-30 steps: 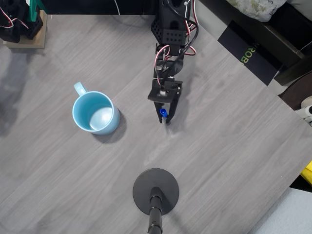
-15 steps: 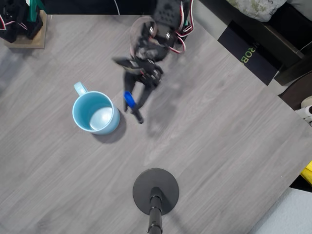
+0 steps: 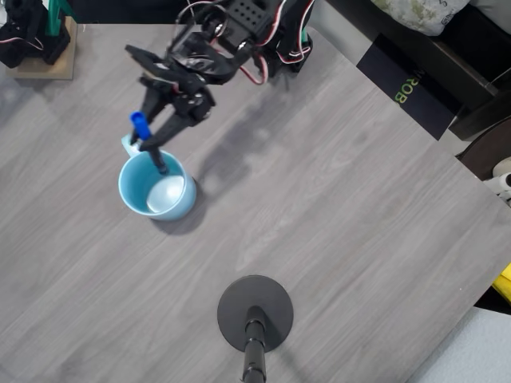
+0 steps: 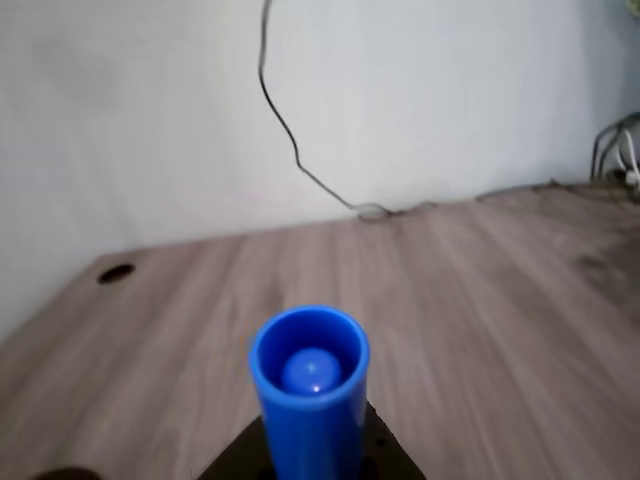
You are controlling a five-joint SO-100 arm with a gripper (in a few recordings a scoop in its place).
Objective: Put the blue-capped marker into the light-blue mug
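In the overhead view's upper left, the pincer [image 3: 156, 142] clamps the blue-capped marker [image 3: 148, 143] tilted over the light-blue mug [image 3: 156, 185]; best centre its lower tip before letting go.

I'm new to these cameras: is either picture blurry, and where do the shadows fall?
Overhead view: blurry around the moving gripper; the gripper casts a soft shadow rightward on the table, the light-blue mug a darker one. Wrist view: the blue-capped marker is fairly sharp, the wood around it smeared.

A black arm [image 3: 239, 32] with a perforated housing is seen, trailed by red and white cables, ending in a black two-finger gripper [image 3: 156, 144].
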